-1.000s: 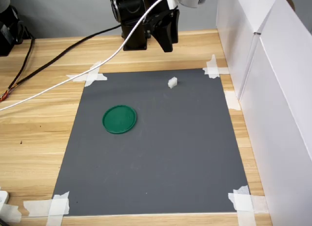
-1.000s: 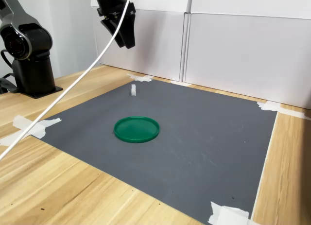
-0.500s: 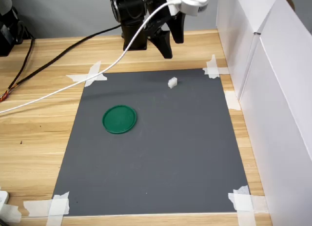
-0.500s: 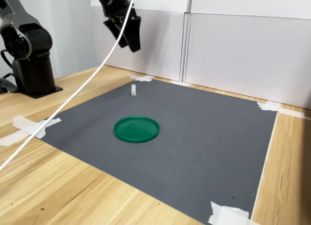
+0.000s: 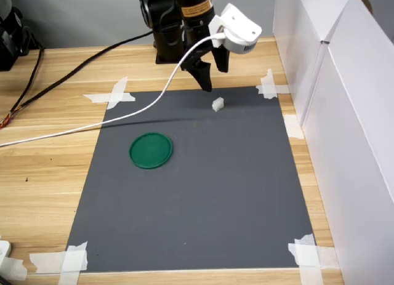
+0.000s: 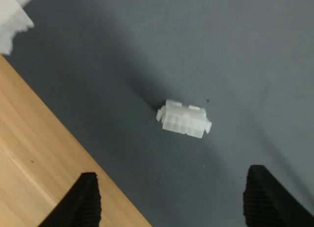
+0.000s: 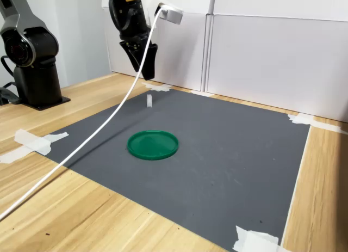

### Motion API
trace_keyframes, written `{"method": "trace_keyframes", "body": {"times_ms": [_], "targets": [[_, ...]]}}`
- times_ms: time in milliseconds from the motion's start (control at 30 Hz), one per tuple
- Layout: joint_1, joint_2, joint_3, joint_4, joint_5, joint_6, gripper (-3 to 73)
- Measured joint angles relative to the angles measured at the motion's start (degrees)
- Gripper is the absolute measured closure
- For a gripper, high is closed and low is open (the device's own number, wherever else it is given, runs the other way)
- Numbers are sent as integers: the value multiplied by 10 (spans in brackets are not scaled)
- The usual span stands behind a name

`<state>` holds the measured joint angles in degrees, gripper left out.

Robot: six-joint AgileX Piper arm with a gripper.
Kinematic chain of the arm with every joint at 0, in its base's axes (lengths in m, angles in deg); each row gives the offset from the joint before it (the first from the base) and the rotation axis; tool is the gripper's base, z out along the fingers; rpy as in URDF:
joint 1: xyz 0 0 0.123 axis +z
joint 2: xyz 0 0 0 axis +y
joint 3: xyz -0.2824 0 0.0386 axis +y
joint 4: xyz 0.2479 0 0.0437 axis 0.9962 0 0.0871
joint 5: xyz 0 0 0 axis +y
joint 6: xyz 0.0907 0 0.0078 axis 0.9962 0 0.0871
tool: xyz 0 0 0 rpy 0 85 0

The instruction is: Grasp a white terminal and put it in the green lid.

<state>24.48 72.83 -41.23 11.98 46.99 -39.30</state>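
Wood tabletop (image 5: 55, 168) carries a dark grey mat (image 5: 203, 186) held at its corners by white tape (image 5: 114, 94), with white boxes (image 7: 261, 50) walling one side.

On the mat the green lid (image 5: 151, 151) lies flat, nothing in it. The white terminal (image 5: 217, 104) sits well apart from it, nearer the mat's far edge in the first exterior view and up-right of the lid there; in the second exterior view it stands behind the lid (image 7: 153, 145) as a small pale block (image 7: 149, 101). Neither has shifted over the last second.

What has changed is the arm. A second ago the gripper (image 5: 212, 76) hung high over the bare wood beyond the mat; it has since come almost straight down, so its tips now hover just above and behind the terminal, not touching it. The white cable (image 5: 92, 128) has swung with it and now drapes across the mat's corner.

In the wrist view the terminal (image 6: 184, 121) lies on grey mat between the two black fingertips (image 6: 86, 200), which stand wide apart, jaws open and empty, with the mat's edge and wood close by.
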Motion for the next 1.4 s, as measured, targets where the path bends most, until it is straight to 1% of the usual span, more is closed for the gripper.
{"method": "trace_keyframes", "body": {"times_ms": [100,200,333,433,533,600,1033,1267,1400], "targets": [[0,10,8,-17,-19,0,-19],[2,18,8,-23,-27,-2,-10],[32,32,8,-27,-34,-14,0],[51,41,8,-32,-40,13,8],[52,42,8,-52,-51,57,12],[52,44,8,-58,-55,68,12],[52,105,8,-60,-91,68,12],[52,125,8,-60,-92,68,13],[52,126,8,-60,-92,68,44]]}}
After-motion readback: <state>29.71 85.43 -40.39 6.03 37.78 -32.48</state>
